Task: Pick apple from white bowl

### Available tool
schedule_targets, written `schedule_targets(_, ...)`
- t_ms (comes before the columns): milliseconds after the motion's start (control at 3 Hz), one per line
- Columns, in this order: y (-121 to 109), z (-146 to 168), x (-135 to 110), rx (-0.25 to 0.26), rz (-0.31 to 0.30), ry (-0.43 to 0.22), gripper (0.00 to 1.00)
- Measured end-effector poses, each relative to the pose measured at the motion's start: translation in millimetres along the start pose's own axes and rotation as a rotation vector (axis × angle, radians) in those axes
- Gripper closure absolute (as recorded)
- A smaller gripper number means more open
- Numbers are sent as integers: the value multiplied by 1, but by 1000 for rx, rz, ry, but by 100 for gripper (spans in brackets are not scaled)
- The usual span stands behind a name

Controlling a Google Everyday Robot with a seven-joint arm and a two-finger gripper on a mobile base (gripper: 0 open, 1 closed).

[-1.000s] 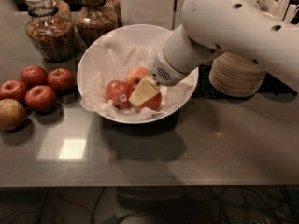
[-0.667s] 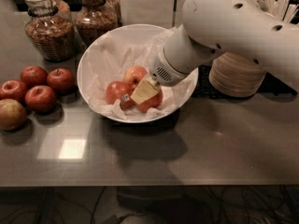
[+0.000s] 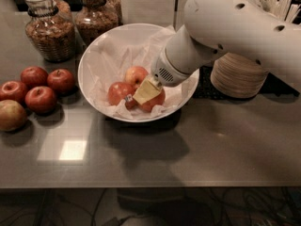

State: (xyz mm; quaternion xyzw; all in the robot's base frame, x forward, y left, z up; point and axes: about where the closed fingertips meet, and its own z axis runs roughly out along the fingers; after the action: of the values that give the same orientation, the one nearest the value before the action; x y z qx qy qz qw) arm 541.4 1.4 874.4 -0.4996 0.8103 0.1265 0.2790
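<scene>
The wide white bowl, lined with crinkled white paper, stands at the middle of the counter and holds three apples. The red-orange apple with a paler top lies at the bowl's centre. A darker red apple with a small sticker lies to its left. A third red-orange apple is mostly hidden under my gripper. The gripper reaches down from the right into the bowl. A pale yellowish block at its tip rests over that third apple, just below and right of the red-orange apple.
A group of dark red apples and one paler apple lie on the counter left of the bowl. Two glass jars stand behind them. Stacked beige paper bowls sit right of the bowl, behind my arm.
</scene>
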Motion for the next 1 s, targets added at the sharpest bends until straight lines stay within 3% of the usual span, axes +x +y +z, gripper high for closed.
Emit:
schedule_targets(667,0,0,0,0,-1,0,0)
schedule_targets(1000,-1,-2,1,3,-2,2,0)
